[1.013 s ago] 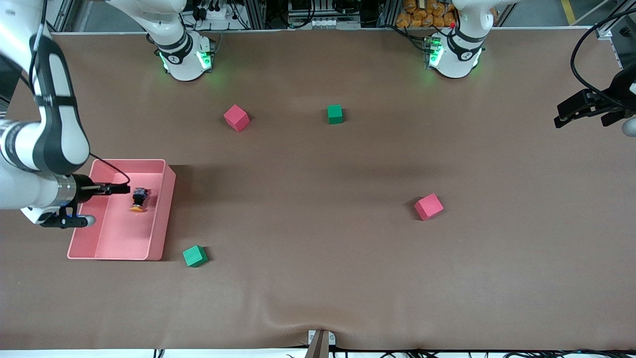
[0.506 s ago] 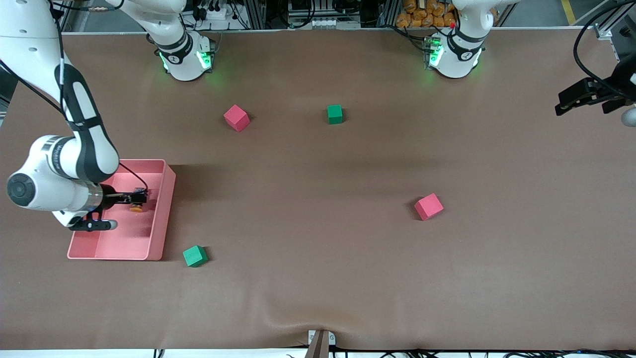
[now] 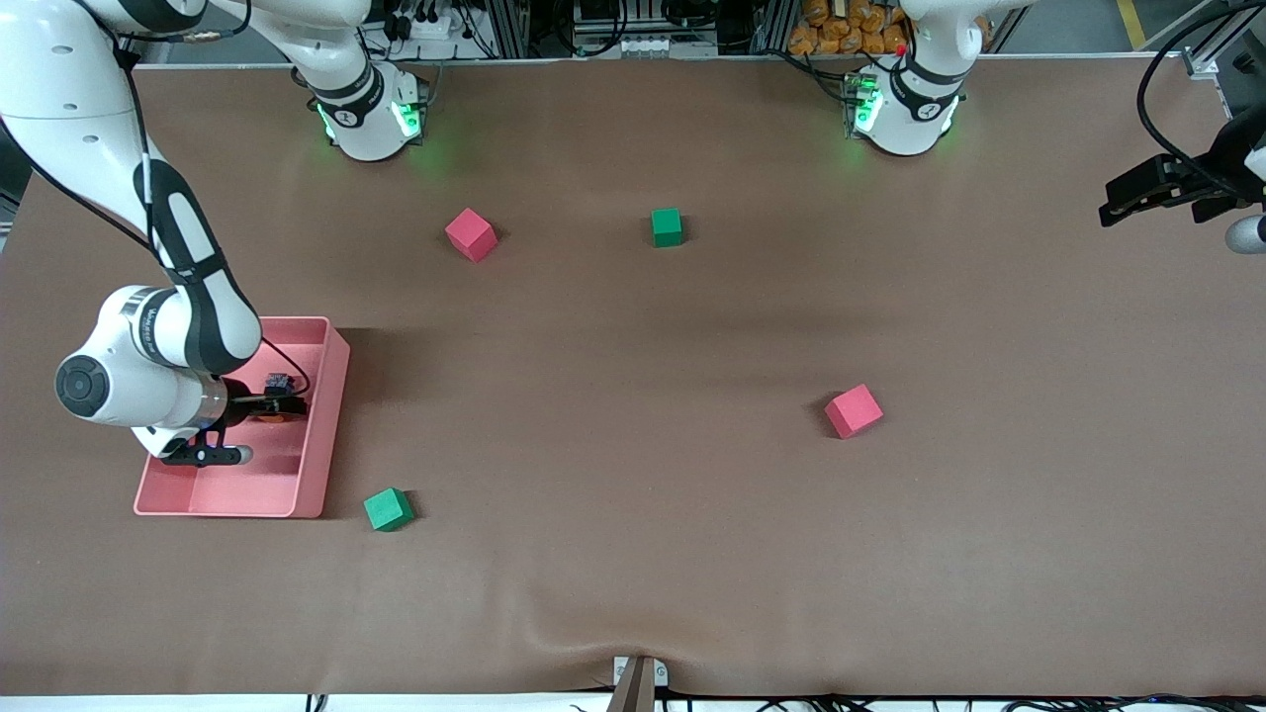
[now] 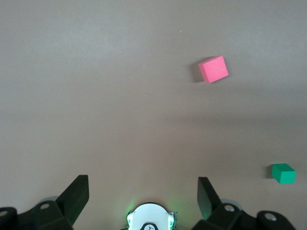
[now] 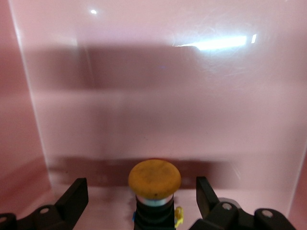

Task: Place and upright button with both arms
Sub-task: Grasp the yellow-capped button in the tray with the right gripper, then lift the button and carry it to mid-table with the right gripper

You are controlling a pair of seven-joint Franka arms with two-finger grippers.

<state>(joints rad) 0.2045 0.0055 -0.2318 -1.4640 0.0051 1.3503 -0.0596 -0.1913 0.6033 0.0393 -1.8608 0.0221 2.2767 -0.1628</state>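
Right gripper point(image 5: 139, 203) wide open astride the unlabelled button point(image 5: 154, 184) in the pink tray point(image 3: 321, 396); left gripper point(image 4: 143, 194) open, empty, waiting.

The desk point(image 3: 633, 554) wears a matt brown cloth-like cover, rippled at its near edge. The pink tray point(image 5: 153, 72) looks like smooth glossy plastic, catching bright reflections. The button point(image 5: 154, 179) has a matt orange cap, faintly scuffed. The pink cube point(image 4: 213, 69) and green cube point(image 4: 283, 173) look matt, like foam.

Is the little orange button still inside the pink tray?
Inside. The button lies in the pink tray, between the open fingers of the right tool.
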